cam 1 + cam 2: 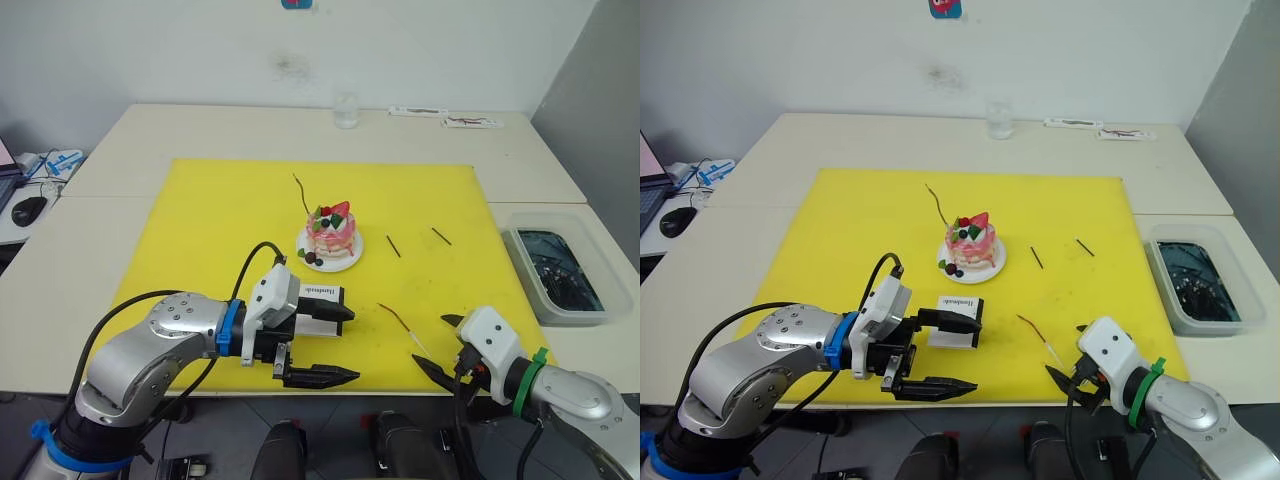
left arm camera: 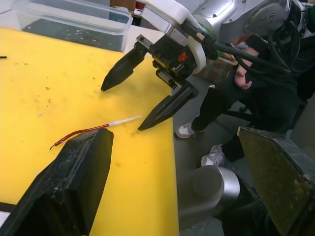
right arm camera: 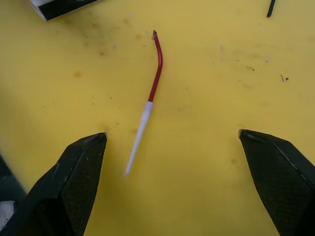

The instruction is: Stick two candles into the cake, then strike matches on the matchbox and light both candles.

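**Both grippers low at near edge of mat, one candle between right fingers' reach**

Nearest the camera, left gripper (image 1: 335, 345) sits at the front edge of a yellow mat (image 1: 200, 210), fingers spread wide w/ nothing between them. Upper finger lies just beside the matchbox (image 1: 322, 296), a flat white box w/ black print; whether they touch can't be told. Right gripper (image 1: 437, 346) is at the mat's front right, fingers wide apart, holding nothing. Loose candle (image 3: 150, 93) lies flat on the mat just ahead of it, red curved stem, pale tip pointing toward the gripper, between the two fingertips' lines but untouched.

Cake (image 1: 332, 232) on its small white plate stands mid-mat, behind the matchbox. Second candle (image 1: 301, 193) rises tilted from the cake's back-left side. Two matches (image 1: 393, 246), short dark sticks, lie well apart from each other right of the cake, second one (image 1: 441, 236) farther right.

Off the mat: clear tub (image 1: 558, 275) at right on the table (image 1: 150, 130), glass (image 1: 346, 110) at the far edge
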Controlling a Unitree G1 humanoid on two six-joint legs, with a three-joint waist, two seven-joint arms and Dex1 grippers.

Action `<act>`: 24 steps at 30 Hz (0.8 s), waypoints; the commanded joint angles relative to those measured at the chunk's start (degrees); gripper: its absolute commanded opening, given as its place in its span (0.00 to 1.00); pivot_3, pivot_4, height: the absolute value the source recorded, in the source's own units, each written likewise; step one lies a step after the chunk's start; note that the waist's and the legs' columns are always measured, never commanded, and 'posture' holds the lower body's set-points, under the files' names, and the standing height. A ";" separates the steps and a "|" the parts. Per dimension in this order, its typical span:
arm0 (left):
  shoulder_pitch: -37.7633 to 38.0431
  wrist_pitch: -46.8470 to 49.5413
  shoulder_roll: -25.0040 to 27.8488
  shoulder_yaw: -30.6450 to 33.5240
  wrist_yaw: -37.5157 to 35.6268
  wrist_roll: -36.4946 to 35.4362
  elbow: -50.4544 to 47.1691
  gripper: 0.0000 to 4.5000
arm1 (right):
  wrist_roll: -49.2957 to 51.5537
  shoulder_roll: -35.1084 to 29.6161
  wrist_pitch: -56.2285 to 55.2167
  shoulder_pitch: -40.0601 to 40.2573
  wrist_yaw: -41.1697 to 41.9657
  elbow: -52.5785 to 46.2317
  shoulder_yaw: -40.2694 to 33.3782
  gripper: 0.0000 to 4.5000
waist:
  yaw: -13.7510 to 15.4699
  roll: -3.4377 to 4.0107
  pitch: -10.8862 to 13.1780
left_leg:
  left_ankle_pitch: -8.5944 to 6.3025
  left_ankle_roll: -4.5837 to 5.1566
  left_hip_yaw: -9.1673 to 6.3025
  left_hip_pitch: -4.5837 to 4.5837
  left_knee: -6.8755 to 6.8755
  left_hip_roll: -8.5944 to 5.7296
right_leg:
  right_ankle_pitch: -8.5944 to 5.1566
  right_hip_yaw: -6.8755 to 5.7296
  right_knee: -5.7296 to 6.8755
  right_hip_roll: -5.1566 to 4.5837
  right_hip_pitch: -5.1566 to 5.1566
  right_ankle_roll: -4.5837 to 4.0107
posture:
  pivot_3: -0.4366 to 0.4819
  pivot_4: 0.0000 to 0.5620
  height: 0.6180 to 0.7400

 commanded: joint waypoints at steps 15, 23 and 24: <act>2.10 -3.18 -0.54 -0.12 0.56 1.91 -0.29 1.00 | -0.23 4.27 4.26 -1.61 -0.08 -2.07 2.32 0.58 | 0.04 0.00 0.00 | -0.02 -0.02 -0.05 0.01 0.05 -0.01 | -0.01 0.00 -0.01 0.00 0.02 -0.01 | 0.48 0.27 1.00; 1.87 -3.04 -0.54 0.13 0.97 2.02 -0.34 1.00 | 0.36 4.96 7.55 -3.73 -0.26 -1.63 2.14 0.00 | 0.04 0.00 0.00 | -0.01 -0.01 -0.04 0.01 0.07 -0.01 | 0.00 0.00 0.00 0.00 0.02 0.00 | 0.48 0.27 1.00; 1.86 -3.00 -0.52 0.15 1.01 2.00 -0.36 1.00 | 0.66 4.86 7.78 -3.79 -0.07 -1.77 1.69 0.00 | 0.04 0.00 0.00 | -0.01 -0.01 -0.04 0.01 0.07 -0.01 | 0.00 0.00 0.00 0.00 0.03 0.00 | 0.48 0.27 1.00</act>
